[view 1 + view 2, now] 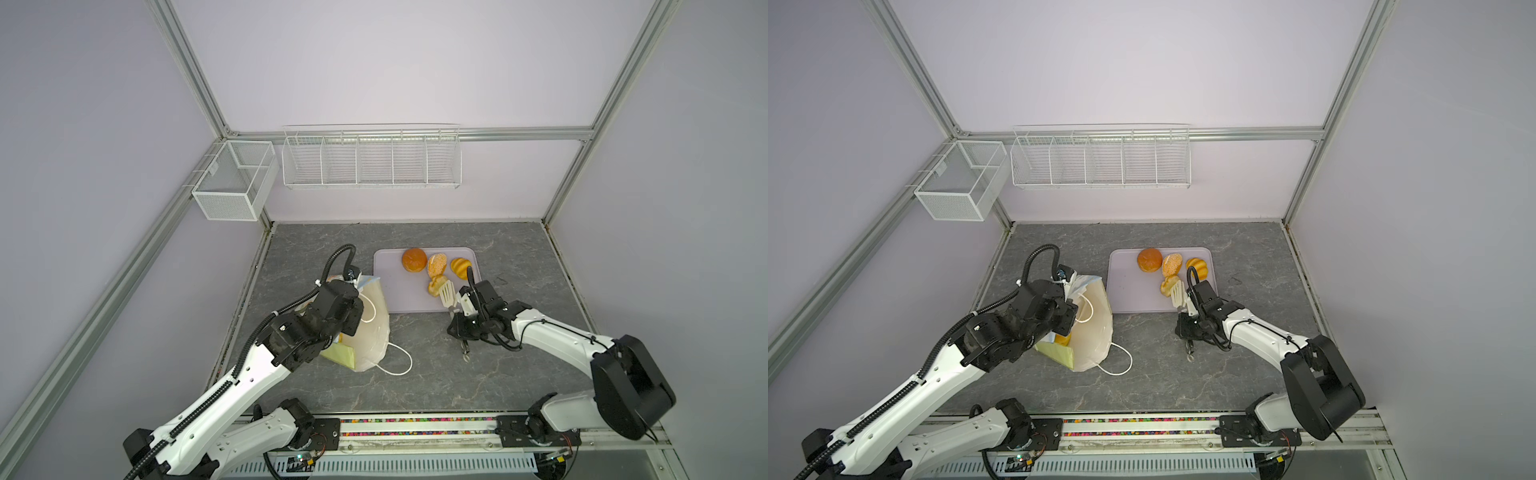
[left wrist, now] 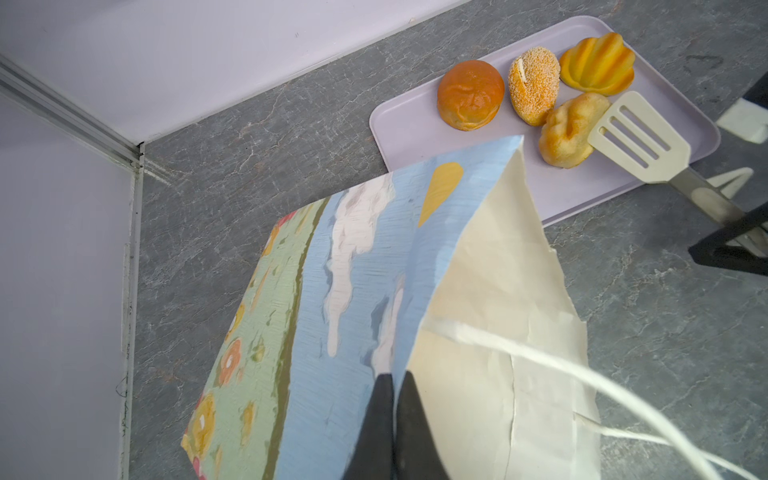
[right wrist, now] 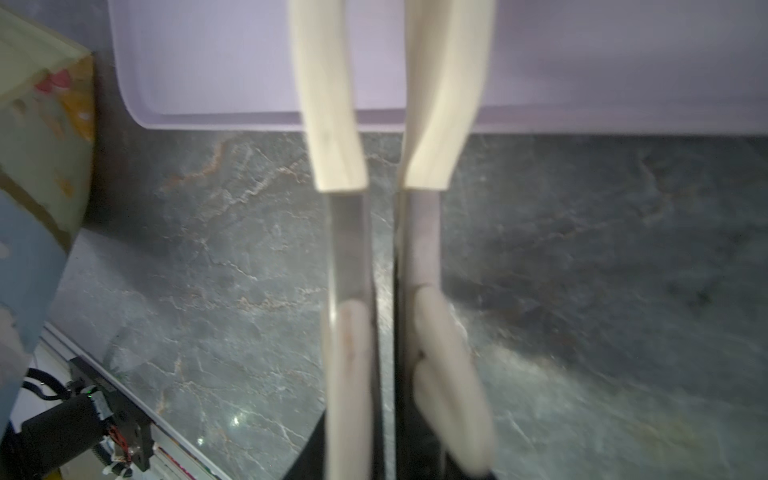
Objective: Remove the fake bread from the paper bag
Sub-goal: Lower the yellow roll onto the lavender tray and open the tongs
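Nothing to read here, folks: not a word, brand or number shows up clearly on anything in view. The tall paper gift bag with the blue sky-and-meadow print carries only painted clouds and flowers, no lettering. Up on the left wall rail, the small pale tag clipped to the white mesh wire basket is far too small to make out.

The paper bag stands left of the tray, on which four fake breads lie
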Controlling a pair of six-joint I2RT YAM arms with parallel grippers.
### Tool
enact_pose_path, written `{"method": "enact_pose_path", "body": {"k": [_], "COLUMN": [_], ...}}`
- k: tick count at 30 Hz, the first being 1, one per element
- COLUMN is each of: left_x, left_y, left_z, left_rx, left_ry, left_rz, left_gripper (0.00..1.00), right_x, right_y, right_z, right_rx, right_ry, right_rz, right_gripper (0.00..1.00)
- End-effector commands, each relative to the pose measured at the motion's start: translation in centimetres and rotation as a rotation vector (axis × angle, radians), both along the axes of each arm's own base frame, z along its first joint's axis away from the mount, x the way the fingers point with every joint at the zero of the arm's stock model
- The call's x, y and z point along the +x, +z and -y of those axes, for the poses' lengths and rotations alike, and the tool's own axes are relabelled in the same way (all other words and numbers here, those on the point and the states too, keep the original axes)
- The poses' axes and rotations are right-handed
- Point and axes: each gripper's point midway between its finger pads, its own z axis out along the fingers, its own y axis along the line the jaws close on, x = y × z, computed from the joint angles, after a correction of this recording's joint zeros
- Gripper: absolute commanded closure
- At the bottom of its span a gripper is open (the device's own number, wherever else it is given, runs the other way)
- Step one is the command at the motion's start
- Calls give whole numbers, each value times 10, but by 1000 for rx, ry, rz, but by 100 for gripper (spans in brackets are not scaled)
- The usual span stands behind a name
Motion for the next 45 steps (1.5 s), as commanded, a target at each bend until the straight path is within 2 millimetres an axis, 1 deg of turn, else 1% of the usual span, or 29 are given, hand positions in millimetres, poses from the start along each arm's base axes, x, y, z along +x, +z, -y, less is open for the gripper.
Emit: {"method": "enact_pose_path", "body": {"k": [1, 6, 9, 12, 14, 17, 19, 23, 27, 29, 31, 32, 36, 39, 45], "left_x": [-1, 2, 3, 2, 2, 1, 2, 3, 4, 4, 3, 3, 2, 1, 0], "left_y": [-8, -11, -11, -10, -9, -8, -7, -5, -5, -5, -5, -5, -7, -6, -5], "left_z": [-2, 4, 7, 7, 6, 5, 6, 8, 11, 10, 10, 10, 10, 11, 7], "left_rx": [3, -5, -11, -12, -10, -10, -11, -18, -17, -15, -18, -20, -19, -22, -18], "left_ry": [15, 1, -5, -7, -8, -8, -10, -13, -20, -20, -18, -17, -20, -23, -17], "left_rz": [-16, -25, -26, -24, -23, -20, -17, -14, -18, -21, -21, -21, -28, -31, -26], "left_gripper": [100, 100, 100, 100, 100, 100, 100, 100, 100, 100, 100, 100, 100, 100, 100], "right_x": [-24, -36, -40, -43, -44, -48, -51, -51, -43, -37, -35, -26, -7, 9, 26], "right_y": [-9, -4, -3, 3, 10, 21, 24, 28, 29, 29, 21, 28, 24, 21, 19], "right_z": [29, 42, 48, 50, 48, 43, 36, 14, -8, -14, -13, -18, -17, -8, 4], "right_rx": [-105, -154, -182, -189, -189, -197, -194, -172, -143, -141, -172, -169, -195, -221, -266], "right_ry": [-75, -82, -87, -86, -78, -54, -34, 21, 64, 74, 88, 89, 83, 50, 42], "right_rz": [-64, -65, -68, -60, -49, -27, -22, -20, -13, -3, -18, -1, 0, 2, 0], "right_gripper": [69, 68, 67, 69, 71, 79, 83, 87, 90, 91, 92, 92, 93, 94, 94]}}
